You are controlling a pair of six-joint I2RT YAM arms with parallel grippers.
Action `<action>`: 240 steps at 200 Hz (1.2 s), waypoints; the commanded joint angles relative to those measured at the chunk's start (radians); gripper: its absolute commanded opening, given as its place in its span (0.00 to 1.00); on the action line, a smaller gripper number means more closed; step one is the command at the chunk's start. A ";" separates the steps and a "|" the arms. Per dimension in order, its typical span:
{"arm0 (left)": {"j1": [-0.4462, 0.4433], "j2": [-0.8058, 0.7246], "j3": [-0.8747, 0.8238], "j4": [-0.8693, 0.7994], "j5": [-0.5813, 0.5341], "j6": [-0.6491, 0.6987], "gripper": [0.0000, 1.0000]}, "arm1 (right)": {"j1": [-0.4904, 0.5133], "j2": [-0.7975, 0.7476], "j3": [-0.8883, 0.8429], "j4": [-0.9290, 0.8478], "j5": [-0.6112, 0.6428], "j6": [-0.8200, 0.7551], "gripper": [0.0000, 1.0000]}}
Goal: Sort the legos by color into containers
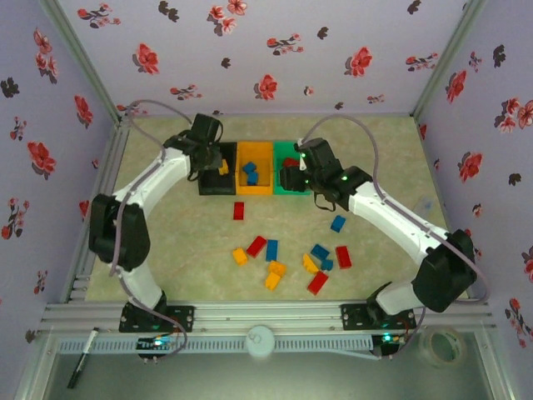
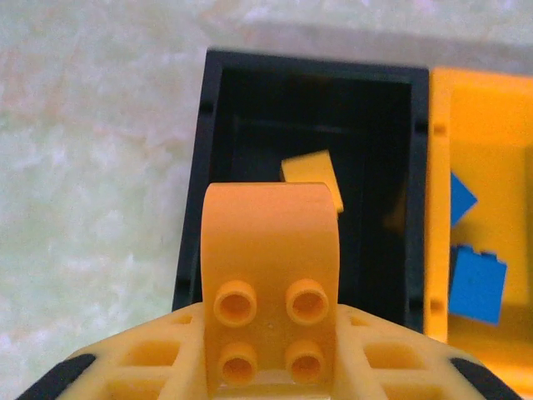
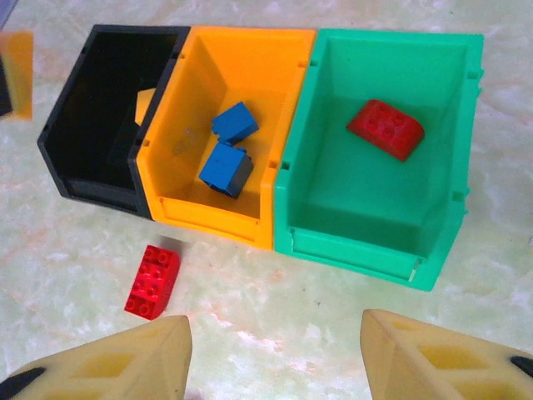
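Above the black plastic bin, the left hand is clamped on a yellow-orange arched plastic brick; the right hand hangs with fingers apart, empty, before the green plastic bin.

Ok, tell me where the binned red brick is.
In the right wrist view, the red brick lies inside the green bin, toward its far end; that bin stands just right of the orange bin.
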 commanded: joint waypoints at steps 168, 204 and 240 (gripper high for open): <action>0.040 -0.125 -0.094 -0.004 0.110 0.017 0.66 | 0.018 -0.053 -0.134 -0.043 0.072 0.053 0.57; -0.028 -0.296 -0.270 0.014 0.096 -0.057 0.66 | 0.017 -0.060 -0.180 -0.062 0.127 0.076 0.59; -0.094 -0.405 -0.382 0.026 0.084 -0.109 0.66 | 0.014 -0.045 -0.198 -0.055 0.169 0.118 0.59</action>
